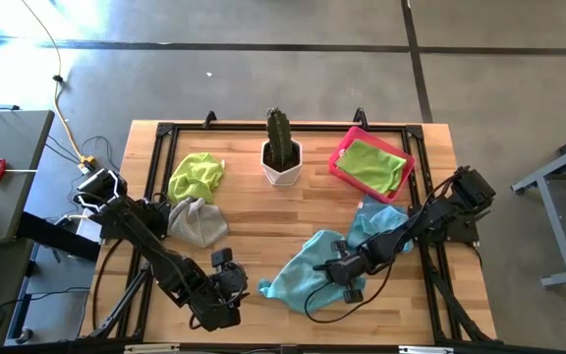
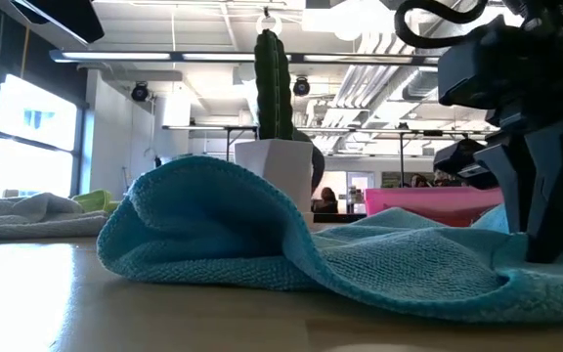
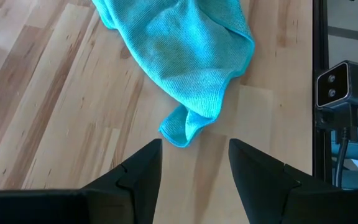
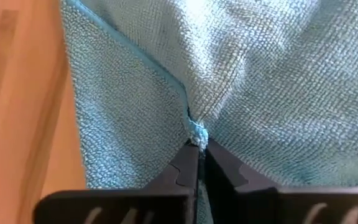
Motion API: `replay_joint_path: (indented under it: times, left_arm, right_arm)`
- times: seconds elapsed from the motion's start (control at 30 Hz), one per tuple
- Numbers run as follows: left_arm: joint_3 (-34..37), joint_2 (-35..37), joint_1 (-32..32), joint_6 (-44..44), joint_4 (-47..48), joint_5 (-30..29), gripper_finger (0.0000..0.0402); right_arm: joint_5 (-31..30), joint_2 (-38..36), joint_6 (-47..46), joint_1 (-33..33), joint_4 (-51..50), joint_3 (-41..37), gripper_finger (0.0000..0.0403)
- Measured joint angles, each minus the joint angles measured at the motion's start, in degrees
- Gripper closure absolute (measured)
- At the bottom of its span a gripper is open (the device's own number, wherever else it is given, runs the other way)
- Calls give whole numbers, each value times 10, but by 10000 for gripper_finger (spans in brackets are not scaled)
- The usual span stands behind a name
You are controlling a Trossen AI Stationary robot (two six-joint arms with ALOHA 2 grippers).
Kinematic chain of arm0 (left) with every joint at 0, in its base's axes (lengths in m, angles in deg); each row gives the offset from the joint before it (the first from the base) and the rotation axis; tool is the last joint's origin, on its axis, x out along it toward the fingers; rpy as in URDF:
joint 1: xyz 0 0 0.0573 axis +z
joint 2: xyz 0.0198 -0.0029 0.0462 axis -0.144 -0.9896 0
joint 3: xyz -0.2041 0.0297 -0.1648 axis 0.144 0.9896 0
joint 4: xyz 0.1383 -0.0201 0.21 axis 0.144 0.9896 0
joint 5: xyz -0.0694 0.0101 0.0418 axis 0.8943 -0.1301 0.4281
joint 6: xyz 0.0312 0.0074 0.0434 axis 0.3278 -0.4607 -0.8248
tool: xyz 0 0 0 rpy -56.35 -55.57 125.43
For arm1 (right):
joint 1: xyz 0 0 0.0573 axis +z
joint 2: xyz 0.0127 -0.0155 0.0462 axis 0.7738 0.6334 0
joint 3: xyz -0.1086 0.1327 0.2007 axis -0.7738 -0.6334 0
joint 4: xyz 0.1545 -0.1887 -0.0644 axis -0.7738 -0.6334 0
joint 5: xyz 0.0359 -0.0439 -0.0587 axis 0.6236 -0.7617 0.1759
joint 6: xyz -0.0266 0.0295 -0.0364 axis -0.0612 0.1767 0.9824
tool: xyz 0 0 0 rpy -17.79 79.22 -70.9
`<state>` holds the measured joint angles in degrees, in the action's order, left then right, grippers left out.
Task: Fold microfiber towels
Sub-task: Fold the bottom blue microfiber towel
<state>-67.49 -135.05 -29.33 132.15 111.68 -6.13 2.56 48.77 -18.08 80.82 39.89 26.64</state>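
right gripper (image 4: 197, 144) pinched shut on light blue towel (image 1: 308, 261) edge, front-centre of table (image 1: 254, 221) | left gripper (image 3: 194, 158) partly open, empty, just beside towel corner | second blue towel (image 1: 373, 224) partly hidden under right arm

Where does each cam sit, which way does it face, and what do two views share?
High: above the table, looking straight down; both arms, left gripper open, right gripper.
Low: table height, level across; right arm over the light blue towel.
Left wrist: down past open fingers at the towel's corner.
Right wrist: fingers pinching the towel.
Shared: all show that towel; high and low share the cactus.
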Motion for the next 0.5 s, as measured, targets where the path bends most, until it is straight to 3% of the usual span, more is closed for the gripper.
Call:
replay_joint_path:
  times: [0.5]
  left_arm:
    - [0, 0, 0, 0, 0, 0, 225]
  right_arm:
    - [14, -7, -55, 10, 19, -1, 302]
